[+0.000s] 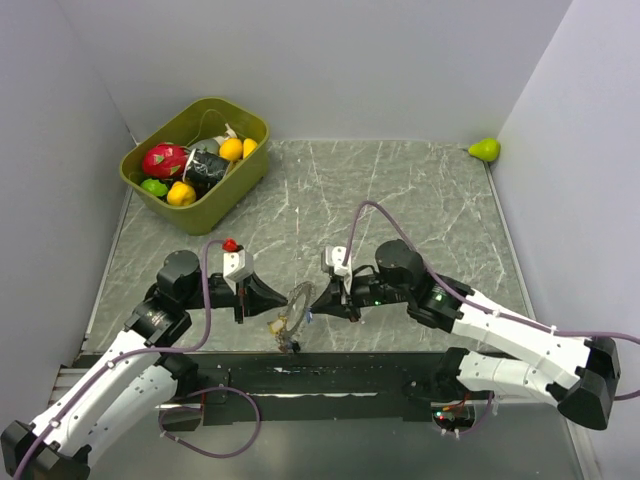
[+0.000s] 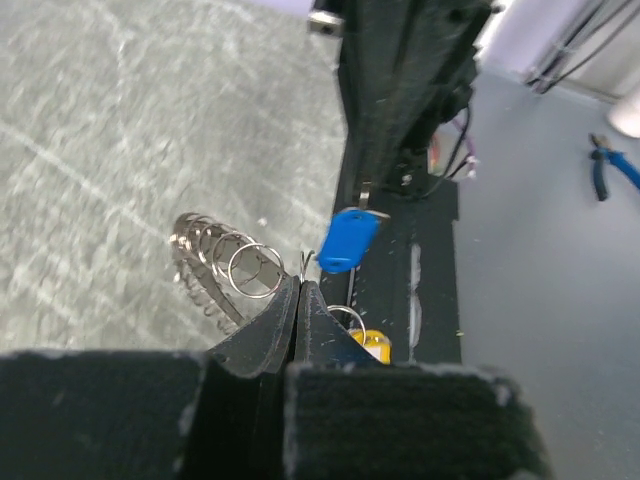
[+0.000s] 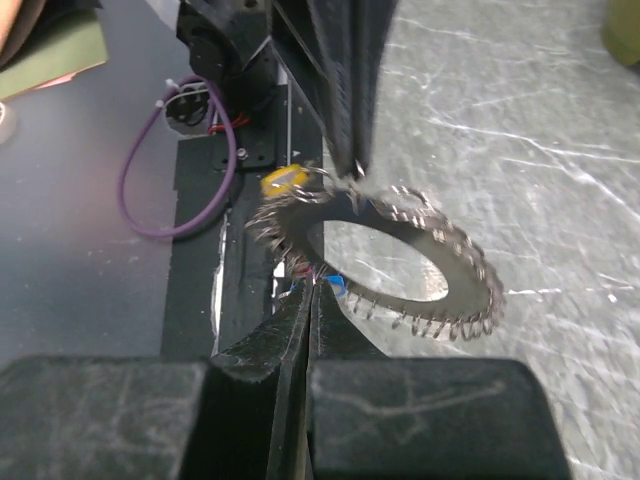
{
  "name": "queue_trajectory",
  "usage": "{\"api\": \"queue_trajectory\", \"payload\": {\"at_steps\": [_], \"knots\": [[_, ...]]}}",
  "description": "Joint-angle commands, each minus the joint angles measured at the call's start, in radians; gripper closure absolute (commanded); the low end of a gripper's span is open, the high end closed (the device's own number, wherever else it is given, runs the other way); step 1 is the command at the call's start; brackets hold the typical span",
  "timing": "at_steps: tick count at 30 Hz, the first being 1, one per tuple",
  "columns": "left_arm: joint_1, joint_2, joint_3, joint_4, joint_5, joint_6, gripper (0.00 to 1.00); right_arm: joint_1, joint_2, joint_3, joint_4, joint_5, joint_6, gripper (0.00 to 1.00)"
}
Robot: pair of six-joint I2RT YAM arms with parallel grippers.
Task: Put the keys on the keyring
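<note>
The keyring [image 1: 297, 305] hung over the near edge of the table [image 1: 420, 200] between both arms, the left gripper [image 1: 283, 303] pinching its left side tight, the right gripper [image 1: 318, 303] pinching a blue key [image 2: 347, 240] beside it.

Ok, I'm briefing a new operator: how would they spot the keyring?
On the marble table, look near the near edge, where the jaws of the left gripper and right gripper meet. The keyring is between them: a silvery loop fringed with small wire rings, far bigger than the blue key beside it.
</note>
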Motion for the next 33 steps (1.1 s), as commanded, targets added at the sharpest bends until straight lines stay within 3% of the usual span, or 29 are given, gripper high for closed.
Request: {"api": "queue_trajectory", "payload": {"at_steps": [1, 18, 33], "knots": [[-0.006, -0.002, 0.045, 0.015, -0.049, 0.026, 0.99, -0.004, 0.037, 0.075, 0.067, -0.05, 0.015, 1.0], [-0.009, -0.011, 0.043, 0.009, -0.066, 0.031, 0.99, -0.004, 0.2, 0.184, 0.046, -0.004, 0.092, 1.0], [-0.02, -0.013, 0.043, 0.006, -0.06, 0.032, 0.99, -0.003, 0.243, 0.222, 0.012, 0.059, 0.119, 1.0]]}}
